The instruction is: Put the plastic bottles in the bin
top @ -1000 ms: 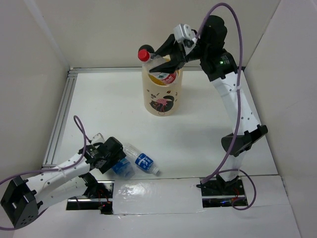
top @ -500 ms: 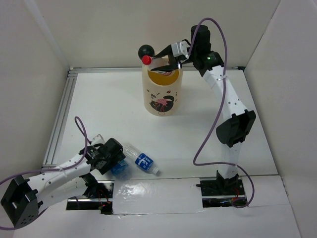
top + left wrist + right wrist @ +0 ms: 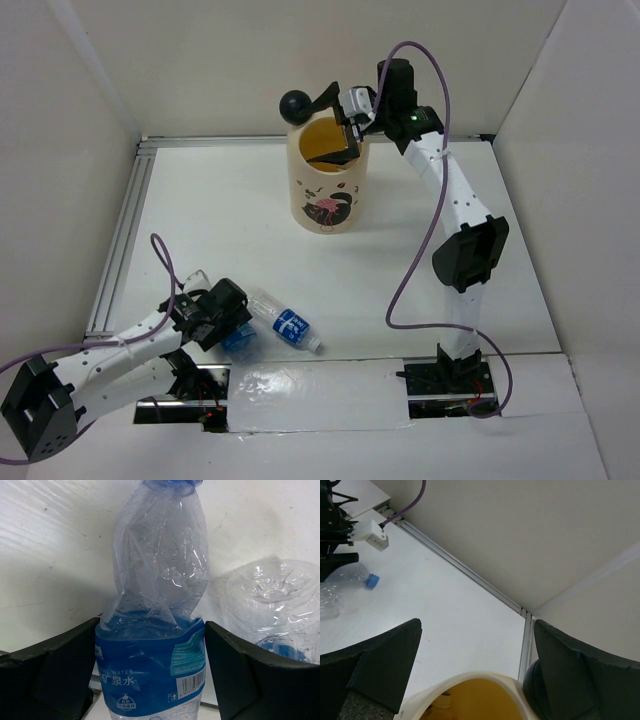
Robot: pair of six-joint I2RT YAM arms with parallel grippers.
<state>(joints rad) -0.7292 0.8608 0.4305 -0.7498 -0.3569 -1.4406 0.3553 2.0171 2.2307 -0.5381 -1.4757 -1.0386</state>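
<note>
Well apart from the bin point(image 3: 325, 205), on the tabletop, a crumpled blue-labelled bottle point(image 3: 155, 580) sits between the left fingers point(image 3: 60, 665); whether they pinch it I cannot tell. It looks light, soft and slippery: hold it at the label. The right fingers point(image 3: 375, 655) gape wide above the bin.

At the rear centre of the table point(image 3: 230, 220) the bin point(image 3: 325, 200) stands upright, the right gripper point(image 3: 336, 127) directly above its mouth, one finger to each side of the opening. A ball ear point(image 3: 295, 104) sits on the left of the rim. At the front left, well apart from the bin, the first bottle point(image 3: 244, 342) lies between the fingers of the left gripper point(image 3: 238, 330), touching both. The second bottle point(image 3: 287, 325) lies on its side just to the right, cap towards the front edge. A rail point(image 3: 118, 240) runs along the table's left edge.
</note>
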